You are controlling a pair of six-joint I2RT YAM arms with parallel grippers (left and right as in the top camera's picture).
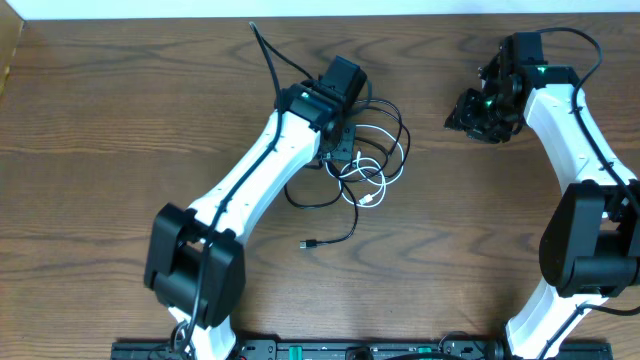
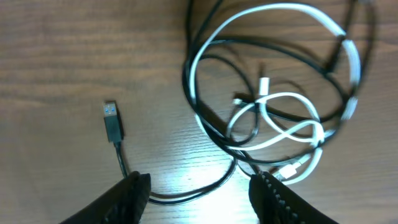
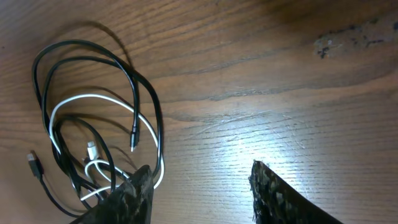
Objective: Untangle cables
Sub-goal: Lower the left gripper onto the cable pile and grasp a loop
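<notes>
A black cable (image 1: 340, 205) and a white cable (image 1: 368, 180) lie looped through each other on the wooden table. The black cable's plug end (image 1: 309, 243) trails toward the front. In the left wrist view the white loops (image 2: 286, 124) cross the black loops (image 2: 205, 118), and a black USB plug (image 2: 112, 121) lies apart at the left. My left gripper (image 2: 199, 190) is open well above the tangle's left side, over a black strand. My right gripper (image 3: 199, 186) is open and empty, right of the tangle (image 3: 93, 137), hovering over bare wood.
The left arm (image 1: 260, 180) stretches diagonally from the front left over the table. The right arm (image 1: 575, 120) stands along the right side, its wrist (image 1: 490, 105) at the back right. The table's far edge (image 1: 320, 18) meets a white wall.
</notes>
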